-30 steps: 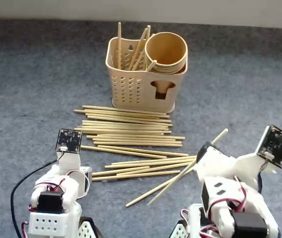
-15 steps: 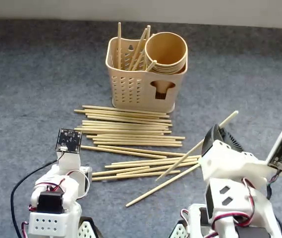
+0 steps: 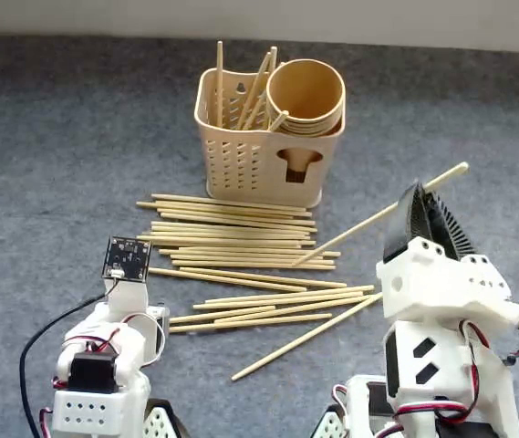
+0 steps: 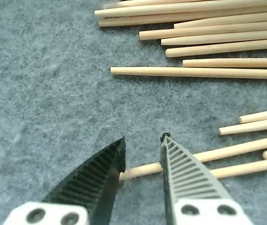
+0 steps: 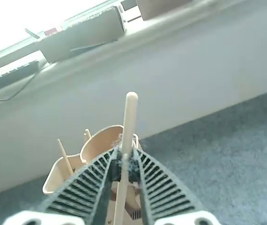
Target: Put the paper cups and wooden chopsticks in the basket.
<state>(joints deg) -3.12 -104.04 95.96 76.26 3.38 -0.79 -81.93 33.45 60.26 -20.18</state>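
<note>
Grey carpet point(image 3: 77, 137): right tool point(image 5: 124, 157) pinches chopstick point(image 5: 130, 117) aloft; left tool point(image 4: 142, 145) spread above loose chopstick point(image 4: 227, 150).

Wooden chopsticks point(image 3: 241, 239); matt plastic basket point(image 3: 241, 169); rough carpet point(image 3: 77, 137).

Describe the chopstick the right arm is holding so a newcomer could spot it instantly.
Find the cream basket at the back of the carpet; in front and right of it is the right gripper. The held chopstick is clamped there, slanting, while the loose chopsticks lie free on the carpet.
</note>
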